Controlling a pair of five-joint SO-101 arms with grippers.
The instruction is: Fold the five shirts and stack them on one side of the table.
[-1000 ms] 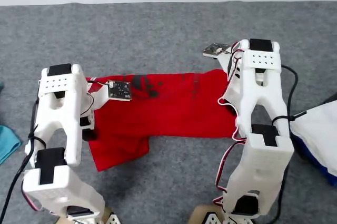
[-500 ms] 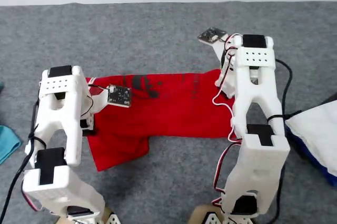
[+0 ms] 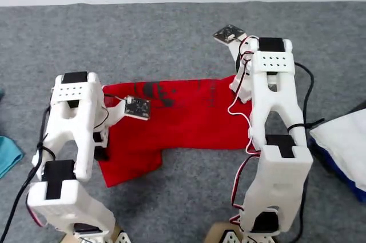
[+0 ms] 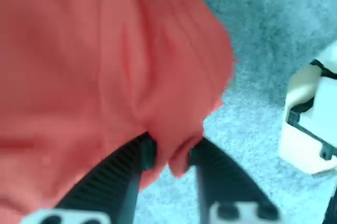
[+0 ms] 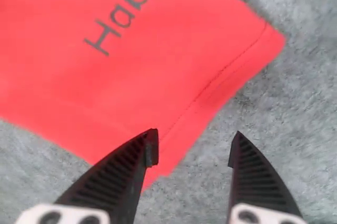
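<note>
1. Red shirt (image 3: 189,120): lying on the grey tabletop (image 3: 171,37) between both arms, one end bunched.
2. Left hand (image 4: 171,154): partly open around a bunched shirt edge.
3. Right hand (image 5: 194,149): released, spread wide above the shirt's hem corner.

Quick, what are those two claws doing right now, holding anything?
Left claw: partly open, the red shirt between its fingers.
Right claw: open, holding nothing, over the shirt's edge.

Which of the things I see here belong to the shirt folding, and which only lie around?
For the job:
- red shirt, between the left gripper's fingers
- right gripper, open at the shirt's edge
- white cloth, blue cloth and teal cloth at the table's sides, likely more shirts

Just there:
- grey table cover
</note>
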